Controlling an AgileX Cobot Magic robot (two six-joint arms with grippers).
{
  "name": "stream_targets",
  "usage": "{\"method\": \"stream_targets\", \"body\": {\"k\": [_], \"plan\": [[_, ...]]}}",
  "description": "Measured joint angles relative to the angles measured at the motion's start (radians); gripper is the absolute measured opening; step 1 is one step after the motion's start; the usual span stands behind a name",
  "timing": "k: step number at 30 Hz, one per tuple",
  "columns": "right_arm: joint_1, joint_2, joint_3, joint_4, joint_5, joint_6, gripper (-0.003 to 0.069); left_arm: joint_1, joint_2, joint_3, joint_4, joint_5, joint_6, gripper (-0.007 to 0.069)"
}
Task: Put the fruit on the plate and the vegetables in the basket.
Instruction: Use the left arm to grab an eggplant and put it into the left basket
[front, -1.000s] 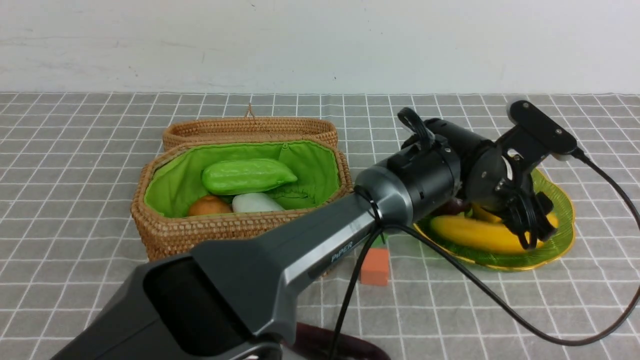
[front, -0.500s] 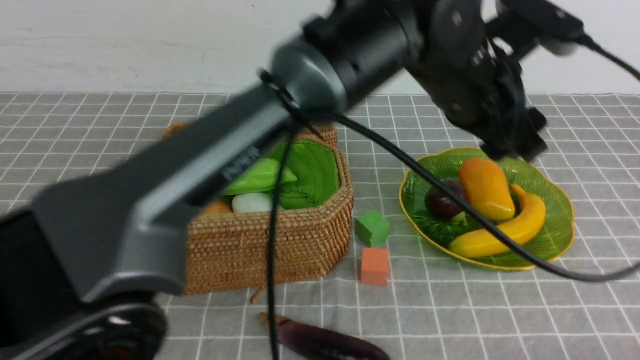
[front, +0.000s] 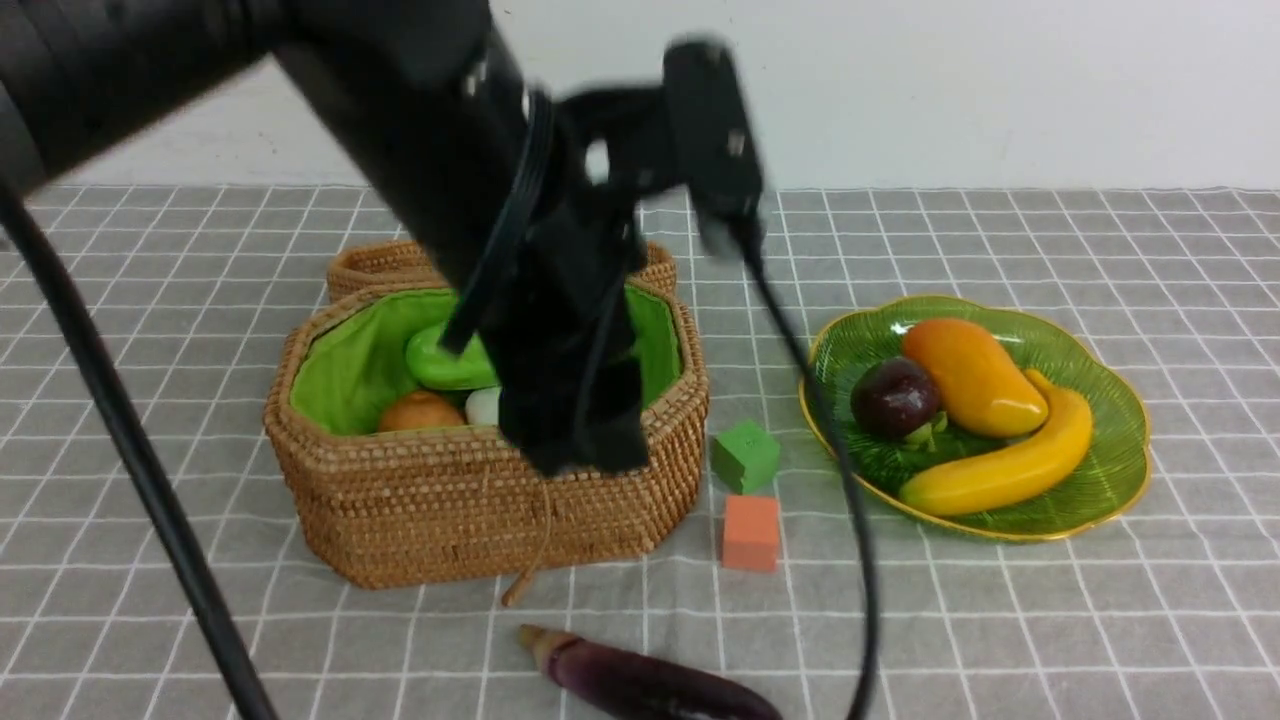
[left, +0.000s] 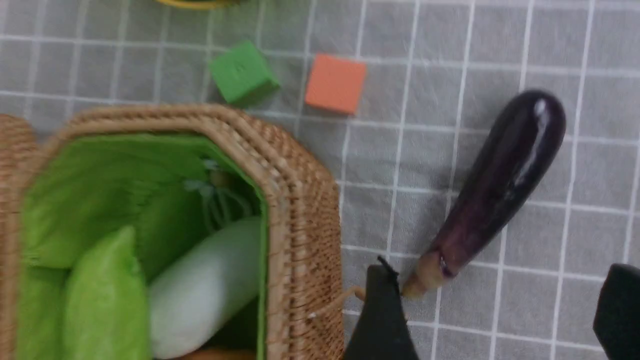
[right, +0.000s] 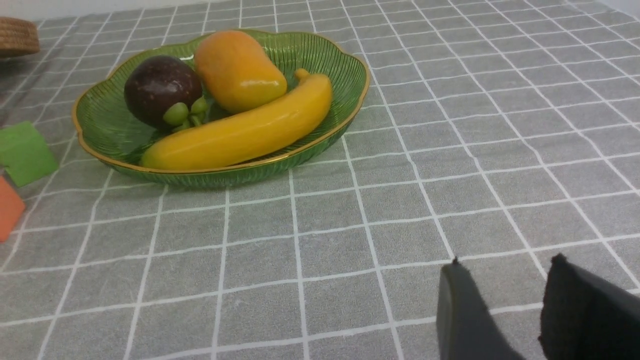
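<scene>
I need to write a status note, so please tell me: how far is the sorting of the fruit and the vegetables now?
Mostly done. The mango, mangosteen and banana lie on the plate. The gourd, radish and round brown-orange vegetable are in the basket. Nothing is in hand: the left gripper is open above the cloth near the eggplant's stem, and the right gripper is empty. Left: the eggplant, lying beside the basket.

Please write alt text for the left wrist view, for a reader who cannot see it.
A dark purple eggplant lies on the grey checked tablecloth beside the woven basket, with the open left gripper empty just past its stem end. The green-lined basket holds a white radish and a green gourd; a green cube and an orange cube sit nearby.
</scene>
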Motion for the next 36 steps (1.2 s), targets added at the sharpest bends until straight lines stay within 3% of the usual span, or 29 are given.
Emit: {"method": "stream_targets", "body": {"k": [7,16,26,30,32,33,34,35,36], "plan": [[0.0,0.0,0.0,0.0,0.0,0.0,0.0242,-0.009,0.009,0.291,-0.056,-0.259,0.165,0.053],[0.0,0.0,0.0,0.0,0.0,0.0,0.0242,-0.12,0.055,0.409,-0.072,-0.531,0.196,0.0607],[0.0,0.0,0.0,0.0,0.0,0.0,0.0242,-0.128,0.159,0.41,-0.073,-0.53,0.184,0.0587],[0.0,0.0,0.0,0.0,0.0,0.0,0.0242,-0.128,0.176,0.408,-0.074,-0.515,0.151,0.0538],[0.0,0.0,0.0,0.0,0.0,0.0,0.0242,-0.128,0.176,0.375,-0.073,-0.44,0.103,0.0444],[0.0,0.0,0.0,0.0,0.0,0.0,0.0242,-0.128,0.176,0.371,-0.073,-0.424,0.099,0.0434],[0.0,0.0,0.0,0.0,0.0,0.0,0.0242,-0.128,0.176,0.344,-0.073,-0.379,0.078,0.0346],[0.0,0.0,0.0,0.0,0.0,0.0,0.0242,-0.128,0.176,0.334,-0.072,-0.364,0.075,0.0331],[0.0,0.0,0.0,0.0,0.0,0.0,0.0242,-0.128,0.175,0.292,-0.068,-0.315,0.052,0.0218]]}}
